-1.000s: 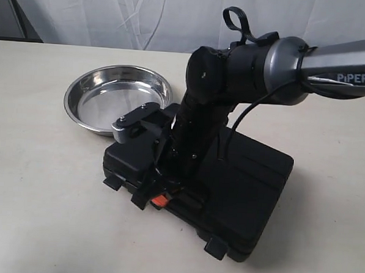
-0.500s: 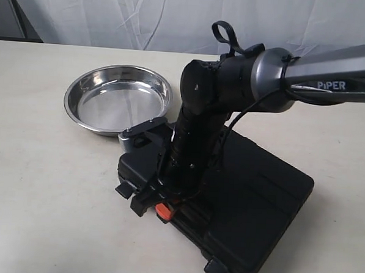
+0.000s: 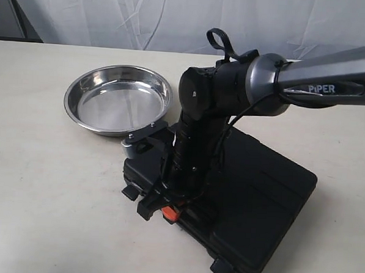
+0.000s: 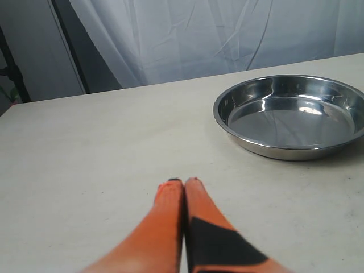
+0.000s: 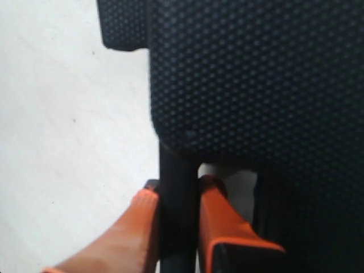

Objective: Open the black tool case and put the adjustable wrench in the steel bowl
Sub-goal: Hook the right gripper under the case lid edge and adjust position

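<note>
The black tool case [image 3: 259, 195] lies closed on the table, just to the near right of the steel bowl [image 3: 118, 99], which is empty. My right gripper [image 3: 166, 208] reaches down at the case's near-left edge. In the right wrist view its orange fingers [image 5: 142, 216] clamp a black bar of the case's handle, below the dimpled lid [image 5: 256, 74]; the right gripper [image 5: 177, 190] is shut on it. My left gripper [image 4: 183, 182] is shut and empty over bare table, with the bowl [image 4: 293, 114] a short way beyond it. The adjustable wrench is hidden.
Two clip latches [image 3: 130, 192] [image 3: 221, 268] stick out from the case's near edge. The right arm's wrist and forearm [image 3: 234, 90] hang over the case. The beige table [image 3: 33, 184] ends at a white curtain at the back.
With the right gripper holding its handle, the case has slid right and toward the near edge, turning a little and drawing away from the bowl. The bowl has stayed put.
</note>
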{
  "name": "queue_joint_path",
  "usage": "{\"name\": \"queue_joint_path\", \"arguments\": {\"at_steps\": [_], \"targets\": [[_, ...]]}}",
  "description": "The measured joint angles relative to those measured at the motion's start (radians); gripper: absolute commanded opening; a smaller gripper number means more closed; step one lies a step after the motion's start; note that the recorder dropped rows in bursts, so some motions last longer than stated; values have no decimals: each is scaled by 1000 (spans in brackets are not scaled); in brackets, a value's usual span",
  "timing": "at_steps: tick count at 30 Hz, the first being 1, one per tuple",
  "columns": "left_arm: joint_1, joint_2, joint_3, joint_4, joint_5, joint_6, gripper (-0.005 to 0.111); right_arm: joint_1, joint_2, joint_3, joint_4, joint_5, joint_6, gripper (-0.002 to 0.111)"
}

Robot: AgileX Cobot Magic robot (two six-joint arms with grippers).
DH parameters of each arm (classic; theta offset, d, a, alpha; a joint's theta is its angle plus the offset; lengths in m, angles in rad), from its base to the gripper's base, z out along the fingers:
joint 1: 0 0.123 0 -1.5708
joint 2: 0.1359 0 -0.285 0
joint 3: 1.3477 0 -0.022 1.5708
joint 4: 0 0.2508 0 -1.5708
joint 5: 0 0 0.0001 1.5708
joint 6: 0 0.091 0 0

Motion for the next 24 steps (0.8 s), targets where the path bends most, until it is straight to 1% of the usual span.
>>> {"name": "queue_joint_path", "arguments": {"at_steps": [4,5,7,9,10,11,12,14,15,24], "targets": [[0,0,0,0,0,0,0,0,0,0,18,-16,-6,0],[0,0,0,0,0,0,0,0,0,0,21,-25,-6,2],[0,0,0,0,0,0,0,0,0,0,21,-33,-6,12],[0,0,0,0,0,0,0,0,0,0,21,-39,-6,25],[0,0,0,0,0,0,0,0,0,0,21,-42,-6,29],[0,0,0,0,0,0,0,0,0,0,21,-42,-6,31],[0,0,0,0,0,0,0,0,0,0,19,-43,-8,29],[0,0,0,0,0,0,0,0,0,0,19,-47,-10,17],[0,0,0,0,0,0,0,0,0,0,19,-51,-12,-1],[0,0,0,0,0,0,0,0,-22,-2,3,-25,-14,-1]]}}
